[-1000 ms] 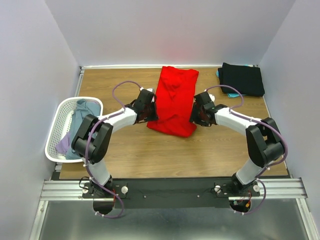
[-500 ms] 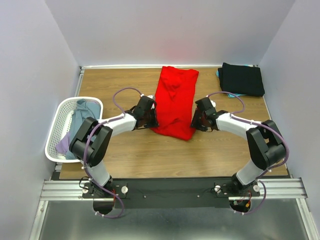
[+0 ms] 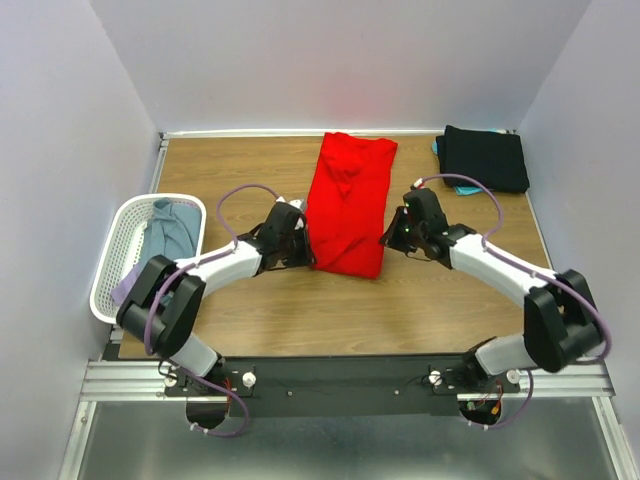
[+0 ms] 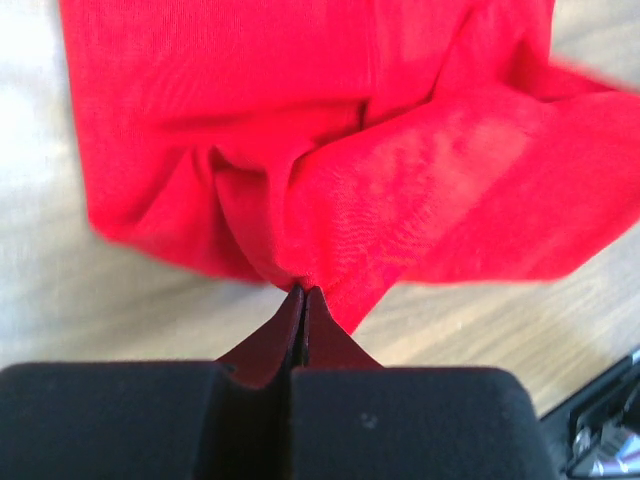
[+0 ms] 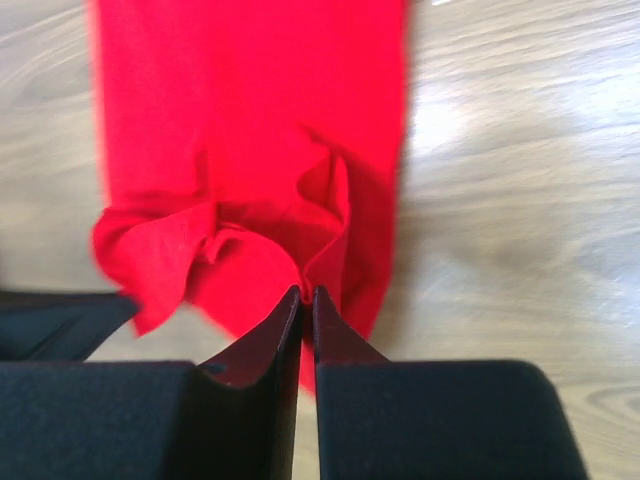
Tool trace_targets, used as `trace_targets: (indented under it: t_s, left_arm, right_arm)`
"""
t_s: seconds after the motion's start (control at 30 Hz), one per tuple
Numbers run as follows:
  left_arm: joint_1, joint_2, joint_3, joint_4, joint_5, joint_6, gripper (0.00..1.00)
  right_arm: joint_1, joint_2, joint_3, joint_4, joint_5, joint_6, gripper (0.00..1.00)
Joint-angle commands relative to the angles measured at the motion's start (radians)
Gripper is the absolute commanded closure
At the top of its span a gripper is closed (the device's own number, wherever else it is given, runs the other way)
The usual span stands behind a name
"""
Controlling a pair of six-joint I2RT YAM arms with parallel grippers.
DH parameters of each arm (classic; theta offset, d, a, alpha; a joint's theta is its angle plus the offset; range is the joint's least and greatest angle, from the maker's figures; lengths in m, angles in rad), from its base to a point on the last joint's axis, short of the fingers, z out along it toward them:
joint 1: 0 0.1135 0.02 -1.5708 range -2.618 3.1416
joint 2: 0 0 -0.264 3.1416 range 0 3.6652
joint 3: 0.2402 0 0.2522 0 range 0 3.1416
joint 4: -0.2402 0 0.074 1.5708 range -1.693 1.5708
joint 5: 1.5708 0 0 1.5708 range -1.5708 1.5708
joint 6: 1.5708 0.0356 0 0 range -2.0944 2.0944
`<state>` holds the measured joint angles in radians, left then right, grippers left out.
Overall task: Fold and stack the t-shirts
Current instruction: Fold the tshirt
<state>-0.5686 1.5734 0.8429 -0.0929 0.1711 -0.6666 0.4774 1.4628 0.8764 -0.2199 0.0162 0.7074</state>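
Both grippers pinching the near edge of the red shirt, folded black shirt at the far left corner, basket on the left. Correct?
No. The folded black shirt sits at the far right corner, not the far left; the top external view shows it. The rest holds: left gripper and right gripper pinch the near edge of the red shirt, basket on the left.

A red t-shirt [image 3: 348,205] of soft, matt knit cloth, its fine weave plain in the left wrist view, lies creased on a table [image 3: 420,300] of smooth wood grain with a faint sheen. The fingers [image 4: 262,352] of the left gripper [image 4: 302,292] and right gripper [image 5: 307,292] look like smooth, matt black plastic. A white plastic mesh laundry basket [image 3: 115,250] holds limp grey-blue cloth [image 3: 172,228]. A black t-shirt [image 3: 485,158] is dull, matt cloth. The rail [image 3: 110,380] is ribbed, brushed metal.
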Motion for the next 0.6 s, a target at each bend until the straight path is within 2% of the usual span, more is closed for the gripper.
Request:
trace_targets:
  t_s: [0.0, 0.13, 0.37, 0.47, 0.57]
  left_arm:
    - [-0.008, -0.097, -0.077, -0.040, 0.031, -0.024, 1.00]
    - [-0.008, -0.162, -0.145, -0.082, 0.025, -0.033, 1.00]
    - [-0.010, -0.251, -0.208, -0.203, 0.019, -0.034, 1.00]
    - [-0.008, -0.282, -0.237, -0.251, 0.008, -0.036, 1.00]
    - [-0.008, -0.302, -0.252, -0.281, 0.014, -0.051, 1.00]
  right_arm:
    - [0.027, -0.102, -0.069, 0.017, -0.108, -0.042, 0.86]
    - [0.073, -0.191, -0.152, 0.019, -0.160, -0.036, 0.86]
    - [0.260, -0.285, -0.272, 0.019, -0.171, 0.003, 0.86]
    - [0.305, -0.303, -0.310, 0.019, -0.168, 0.024, 0.83]
    - [0.343, -0.332, -0.353, 0.017, -0.177, 0.026, 0.75]
